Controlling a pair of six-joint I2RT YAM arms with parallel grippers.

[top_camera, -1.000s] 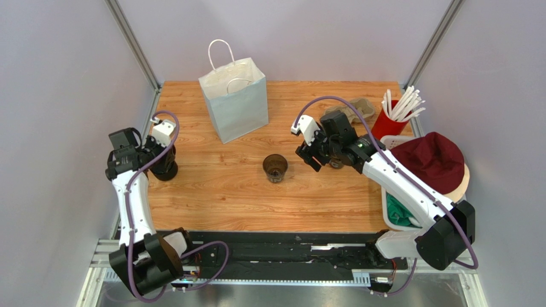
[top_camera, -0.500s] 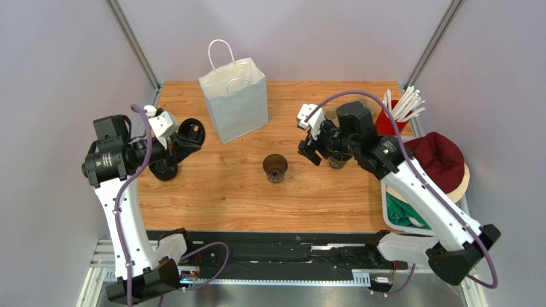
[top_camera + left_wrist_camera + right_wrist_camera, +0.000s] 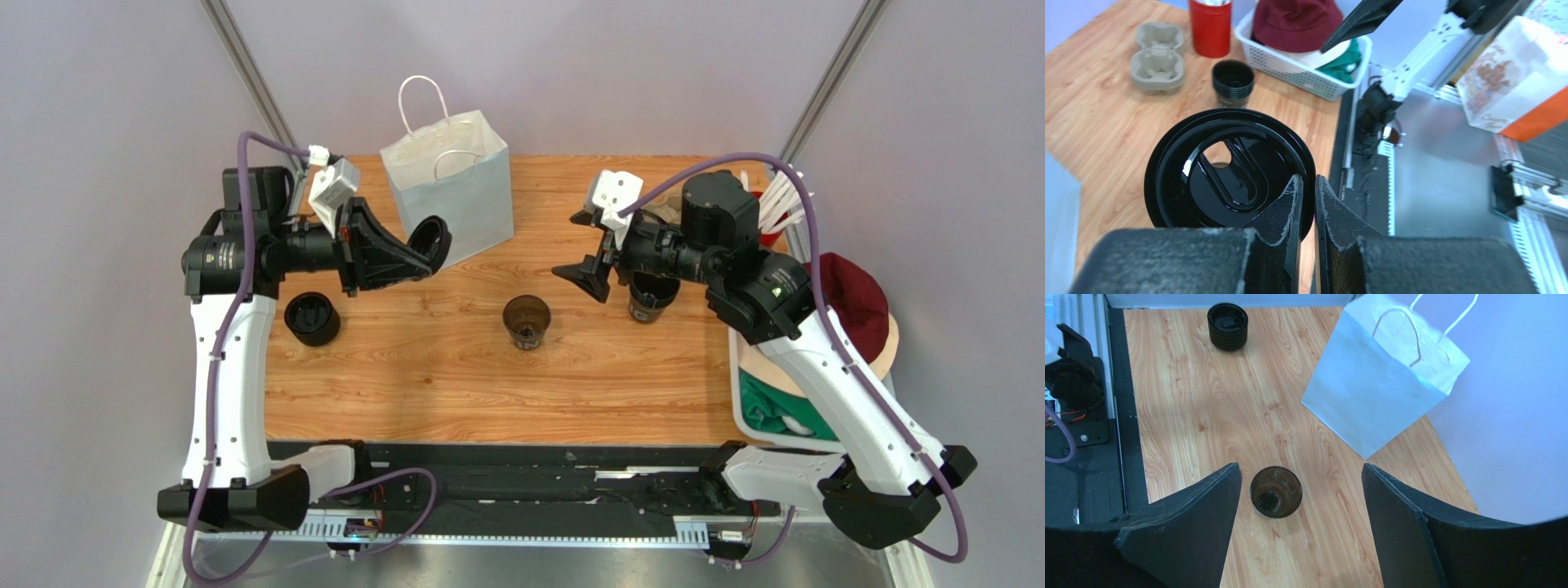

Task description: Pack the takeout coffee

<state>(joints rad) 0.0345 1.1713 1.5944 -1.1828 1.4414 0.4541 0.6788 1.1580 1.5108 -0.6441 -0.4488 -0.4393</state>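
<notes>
The takeout coffee (image 3: 526, 321) is a small dark cup with no lid, standing upright mid-table; the right wrist view has it (image 3: 1276, 491) far below. My left gripper (image 3: 423, 254) is raised beside the white paper bag (image 3: 448, 190) and is shut on the rim of a black lid (image 3: 431, 238). In the left wrist view the lid (image 3: 1229, 177) is pinched edge-on by that gripper (image 3: 1308, 184). My right gripper (image 3: 579, 249) hangs open above the table, right of the cup. Nothing sits between its fingers (image 3: 1300, 470).
A stack of black lids (image 3: 312, 319) sits at the left edge. A stack of black cups (image 3: 650, 298) stands under the right arm. The pulp cup carrier (image 3: 1157, 55), red straw cup (image 3: 1209, 27) and white basket (image 3: 1309, 79) with a maroon hat fill the right side.
The left arm rose off the lid stack with a lid and swung right toward the bag. The right gripper lifted away from the cup stack and opened wider.
</notes>
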